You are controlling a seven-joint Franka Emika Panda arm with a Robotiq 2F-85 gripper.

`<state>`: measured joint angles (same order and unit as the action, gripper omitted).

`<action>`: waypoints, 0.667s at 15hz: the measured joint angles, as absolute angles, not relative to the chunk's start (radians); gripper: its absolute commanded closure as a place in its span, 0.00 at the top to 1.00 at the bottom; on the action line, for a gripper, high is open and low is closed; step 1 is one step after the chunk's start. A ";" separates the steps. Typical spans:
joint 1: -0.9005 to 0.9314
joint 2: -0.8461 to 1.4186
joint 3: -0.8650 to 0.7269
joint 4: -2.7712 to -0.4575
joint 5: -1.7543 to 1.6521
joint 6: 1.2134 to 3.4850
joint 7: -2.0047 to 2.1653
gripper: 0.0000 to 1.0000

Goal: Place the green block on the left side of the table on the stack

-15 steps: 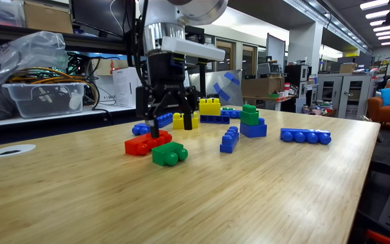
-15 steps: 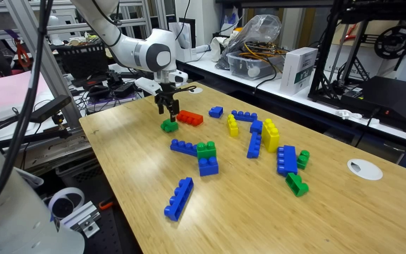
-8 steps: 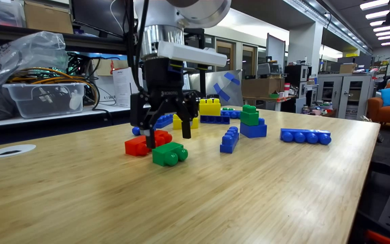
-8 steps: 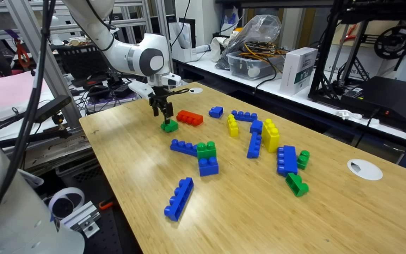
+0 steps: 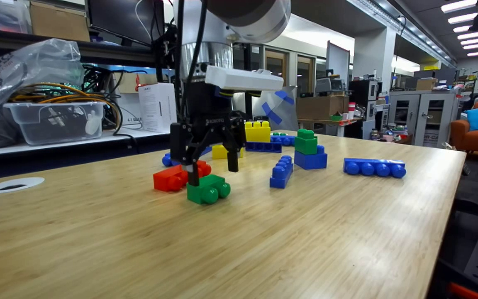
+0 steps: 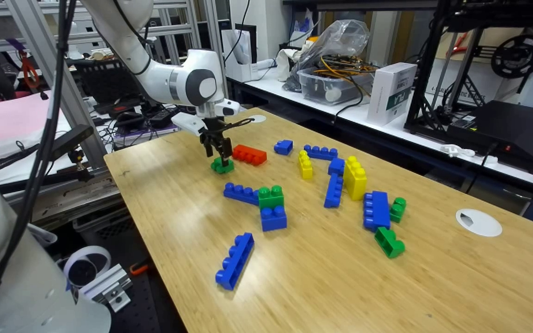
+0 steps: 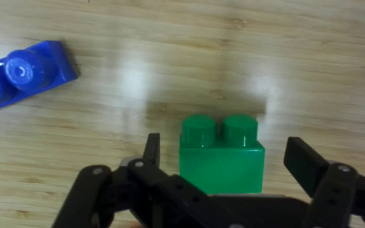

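Note:
The green block [image 5: 208, 191] lies on the light-wood table [image 5: 239, 249], its two studs pointing sideways. Directly over it, my gripper [image 5: 213, 175] points downward with its fingers spread. In the wrist view, the green block [image 7: 222, 171] sits between the two fingertips of the gripper [image 7: 223, 141], with a gap on each side; its lower edge is partly hidden by the gripper's linkage. The stack, a green brick [image 6: 271, 199] on a blue brick [image 6: 274, 219], stands apart from the gripper in both exterior views.
A red brick [image 6: 249, 154] lies close beside the green block. Between there and the stack is a long blue brick [image 5: 281, 172], its end also seen as a blue brick [image 7: 30, 71]. Another blue brick [image 5: 374, 167], yellow bricks [image 6: 355, 178] and several others are spread around.
My gripper has come down and shifted from near the red brick to over the green block, staying open. The bricks have not moved.

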<state>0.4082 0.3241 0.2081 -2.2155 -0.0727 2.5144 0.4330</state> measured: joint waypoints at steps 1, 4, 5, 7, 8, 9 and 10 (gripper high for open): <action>0.408 0.324 0.206 -2.215 -0.077 2.517 0.433 1.00; 0.409 0.325 0.205 -2.215 -0.079 2.523 0.433 1.00; 0.409 0.326 0.205 -2.215 -0.079 2.525 0.433 1.00; 0.410 0.330 0.205 -2.215 -0.079 2.530 0.433 1.00; 0.411 0.334 0.205 -2.215 -0.079 2.535 0.433 1.00; 0.412 0.338 0.205 -2.215 -0.079 2.541 0.433 1.00; 0.413 0.345 0.205 -2.215 -0.079 2.550 0.433 1.00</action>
<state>0.4135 0.3447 0.2054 -2.2147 -0.0786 2.5495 0.4330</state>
